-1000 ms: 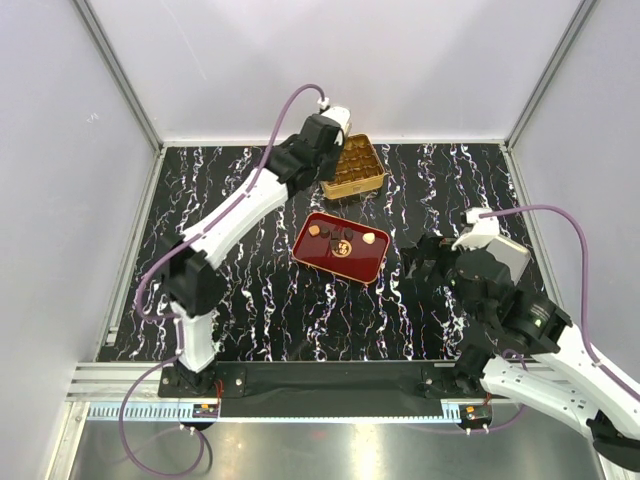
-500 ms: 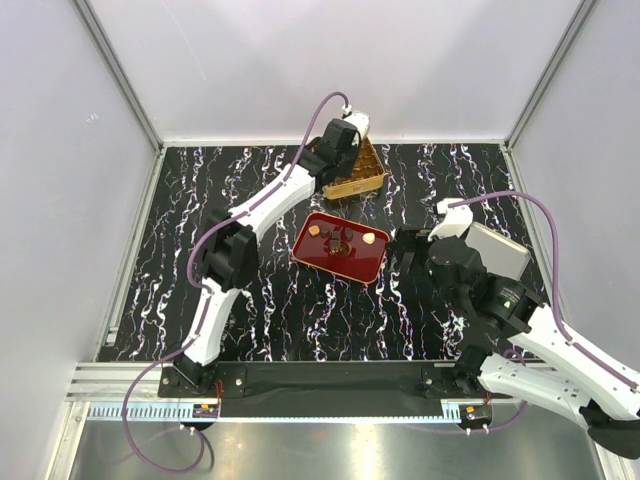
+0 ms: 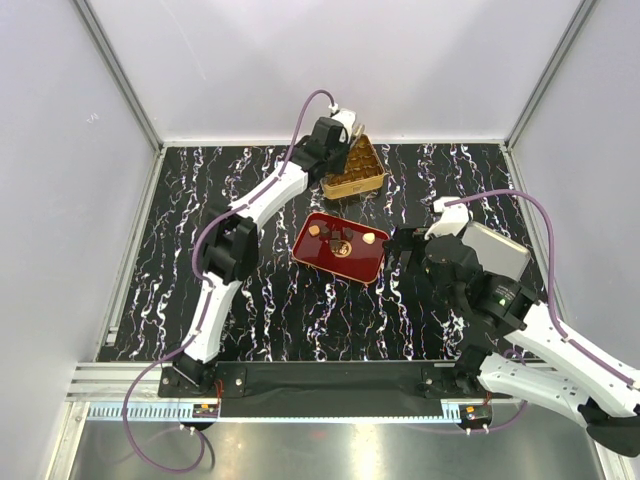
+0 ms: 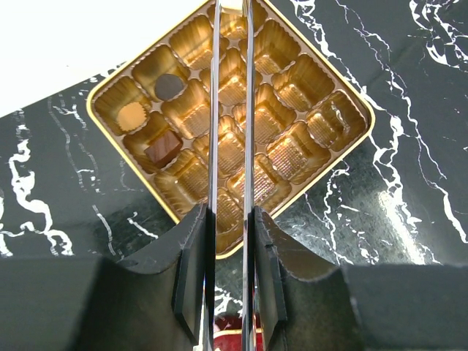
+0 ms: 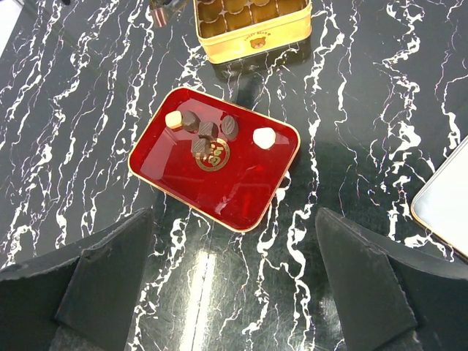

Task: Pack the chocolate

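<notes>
Step in hand, I judge: placing.
- Left hand [image 4: 231,22] over gold tin [image 4: 303,80]. Fingers narrow, slim gap. Tips run off top edge, so cannot tell whether piece is pinched.
- Chocolate [image 5: 208,130]: about six pieces on red tray [image 5: 241,197] (cream one at cluster's 3 o'clock). Three more sit in cells at tin's 9 o'clock side.
- Tin at tray's 12 o'clock on desk [image 5: 365,110].
- Right hand [image 5: 234,216] spread wide, empty, just off tray's 3 o'clock edge.

Next: centre over free cell, then fetch from tray. Small pieces want gentle, square pinch.
</notes>
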